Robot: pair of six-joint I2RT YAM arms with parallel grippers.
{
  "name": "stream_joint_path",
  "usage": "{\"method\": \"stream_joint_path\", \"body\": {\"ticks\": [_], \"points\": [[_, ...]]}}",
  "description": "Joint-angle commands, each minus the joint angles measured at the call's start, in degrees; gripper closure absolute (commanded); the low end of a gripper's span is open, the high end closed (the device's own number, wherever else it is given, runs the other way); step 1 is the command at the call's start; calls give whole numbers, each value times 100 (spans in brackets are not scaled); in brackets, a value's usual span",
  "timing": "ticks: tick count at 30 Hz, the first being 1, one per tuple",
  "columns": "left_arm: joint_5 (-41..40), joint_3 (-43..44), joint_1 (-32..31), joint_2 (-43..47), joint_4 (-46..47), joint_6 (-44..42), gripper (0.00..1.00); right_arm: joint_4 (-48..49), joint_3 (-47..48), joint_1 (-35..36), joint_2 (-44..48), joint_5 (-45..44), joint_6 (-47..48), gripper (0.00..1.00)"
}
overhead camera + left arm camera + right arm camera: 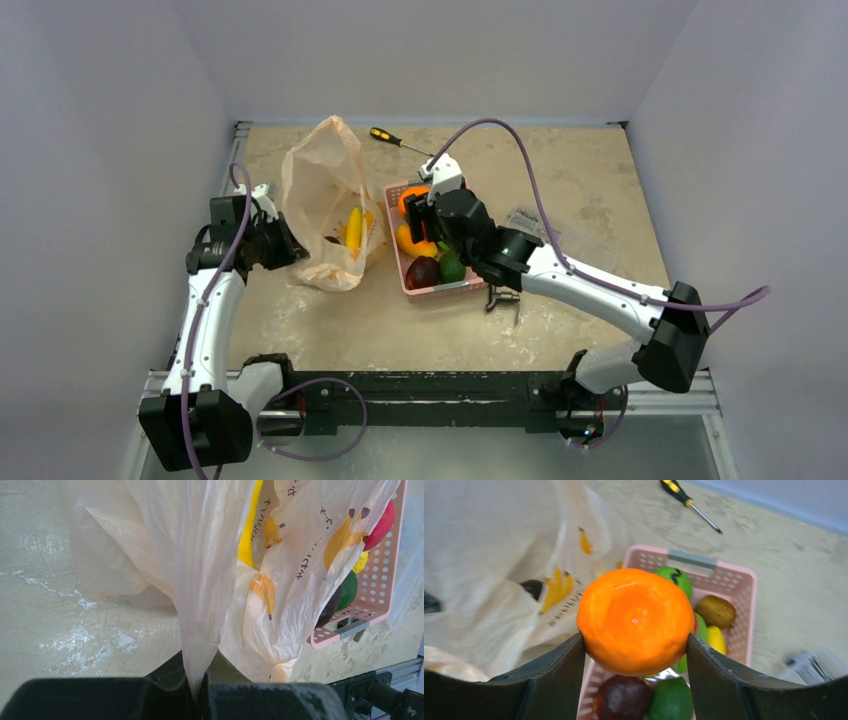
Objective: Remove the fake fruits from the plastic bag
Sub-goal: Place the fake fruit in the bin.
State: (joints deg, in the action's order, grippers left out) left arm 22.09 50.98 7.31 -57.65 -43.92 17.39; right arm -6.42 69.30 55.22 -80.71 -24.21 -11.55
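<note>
From above, one plastic bag stands left of one pink basket, and one yellow banana shows through it. One screwdriver lies behind. In the left wrist view the left gripper is pinched on a bag fold, and the film veils the basket. In the right wrist view the right gripper clamps one orange above the basket. One dark purple fruit and one green fruit lie below, the others half hidden.

L pincer clamps bag, arm bent | R pincer clamps orange, arm extd
</note>
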Motion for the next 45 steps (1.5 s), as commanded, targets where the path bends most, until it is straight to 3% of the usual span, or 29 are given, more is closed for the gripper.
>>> {"method": "stream_joint_path", "body": {"ticks": [1,10,22,26,36,40,45], "points": [[-24,5,-21,74,174,1,100,-452,-401,-22,66,-1372,81,100],[-102,12,-26,82,157,32,100,-883,-1111,-375,108,-1520,-814,100],[-67,35,-22,18,154,28,100,-587,-1340,-595,-111,-886,-692,99],[-64,49,-24,-18,139,19,100,-566,-1324,-592,-299,-736,-676,90],[-44,56,-20,-27,138,19,100,-879,-1091,-593,-282,-723,-553,38],[-12,52,-26,-20,141,19,100,-1031,-914,-583,-77,-598,-429,28],[34,64,-20,-42,153,20,100,-1035,-548,-351,162,-378,-256,27]]}}
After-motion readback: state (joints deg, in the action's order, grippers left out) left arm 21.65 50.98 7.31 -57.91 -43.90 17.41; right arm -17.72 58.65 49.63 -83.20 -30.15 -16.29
